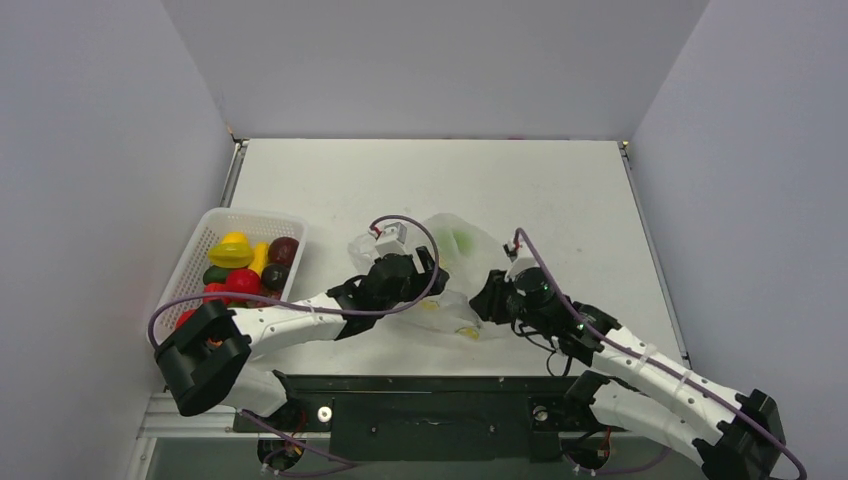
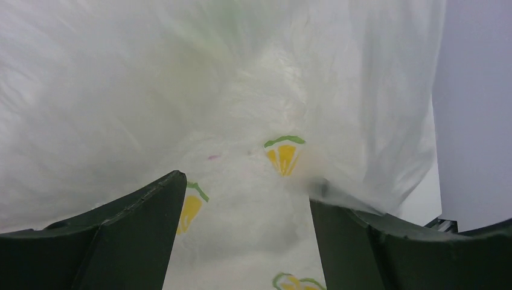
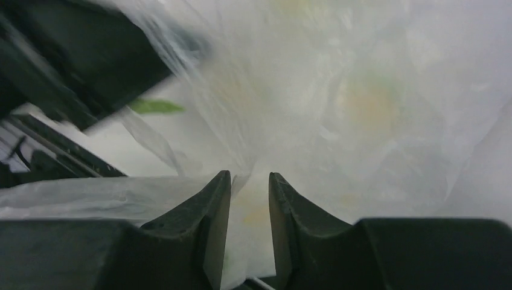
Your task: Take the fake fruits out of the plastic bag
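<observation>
Left gripper [image 2: 244, 187] spread wide against the plastic bag [image 1: 472, 262]; right gripper [image 3: 249, 181] partly open near its film. Fake fruits [image 1: 243, 266] sit in the white basket [image 1: 190, 262].

Left arm [image 1: 290, 315] reaching in at the plastic bag [image 1: 468, 248] from its left side, left claw [image 2: 241, 187] spread wide on its film, right arm [image 1: 625, 352] at its right side, right claw [image 3: 249, 181] still closing
</observation>
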`<state>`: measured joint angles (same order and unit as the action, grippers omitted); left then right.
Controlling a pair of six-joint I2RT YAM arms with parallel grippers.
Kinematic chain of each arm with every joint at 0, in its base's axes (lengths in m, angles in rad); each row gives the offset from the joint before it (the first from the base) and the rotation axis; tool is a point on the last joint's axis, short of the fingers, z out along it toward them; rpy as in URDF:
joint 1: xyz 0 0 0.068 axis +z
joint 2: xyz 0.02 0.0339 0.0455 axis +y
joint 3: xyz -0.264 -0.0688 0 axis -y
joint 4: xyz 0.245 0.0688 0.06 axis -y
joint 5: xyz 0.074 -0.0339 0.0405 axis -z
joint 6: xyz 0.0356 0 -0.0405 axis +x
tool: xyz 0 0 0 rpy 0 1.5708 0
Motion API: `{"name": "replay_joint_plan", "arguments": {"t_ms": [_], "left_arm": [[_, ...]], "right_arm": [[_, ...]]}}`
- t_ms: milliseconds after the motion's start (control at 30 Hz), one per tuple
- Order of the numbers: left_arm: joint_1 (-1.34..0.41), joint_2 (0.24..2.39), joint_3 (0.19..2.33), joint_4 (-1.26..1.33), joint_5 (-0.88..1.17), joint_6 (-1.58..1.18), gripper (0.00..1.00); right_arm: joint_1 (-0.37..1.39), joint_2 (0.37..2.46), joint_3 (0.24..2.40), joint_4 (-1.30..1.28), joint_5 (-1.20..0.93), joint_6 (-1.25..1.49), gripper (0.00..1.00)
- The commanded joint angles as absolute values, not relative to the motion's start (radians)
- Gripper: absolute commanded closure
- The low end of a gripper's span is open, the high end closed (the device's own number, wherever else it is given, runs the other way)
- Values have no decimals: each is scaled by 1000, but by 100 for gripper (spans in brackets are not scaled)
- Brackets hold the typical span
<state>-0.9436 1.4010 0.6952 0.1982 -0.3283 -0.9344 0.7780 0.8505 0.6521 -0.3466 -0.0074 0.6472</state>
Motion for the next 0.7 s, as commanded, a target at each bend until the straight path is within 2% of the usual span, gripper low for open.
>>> {"name": "replay_joint_plan", "arguments": {"t_ms": [0, 167, 300, 333, 467, 667], "left_arm": [[-912, 1373, 677, 261, -278, -926, 28], [-901, 1360, 665, 258, -262, -919, 28], [-901, 1345, 660, 252, -240, -934, 27], [-901, 1342, 657, 252, -238, -941, 27], [-900, 1316, 644, 246, -233, -953, 27], [-900, 1285, 647, 203, -239, -941, 27]], "right_arm": [[814, 778, 466, -131, -131, 809, 74], [822, 721, 517, -283, 27, 733, 73], [820, 732, 648, -413, 139, 638, 58], [818, 754, 690, -420, 152, 613, 51], [818, 835, 781, -436, 177, 551, 37], [819, 948, 874, -447, 155, 491, 25]]}}
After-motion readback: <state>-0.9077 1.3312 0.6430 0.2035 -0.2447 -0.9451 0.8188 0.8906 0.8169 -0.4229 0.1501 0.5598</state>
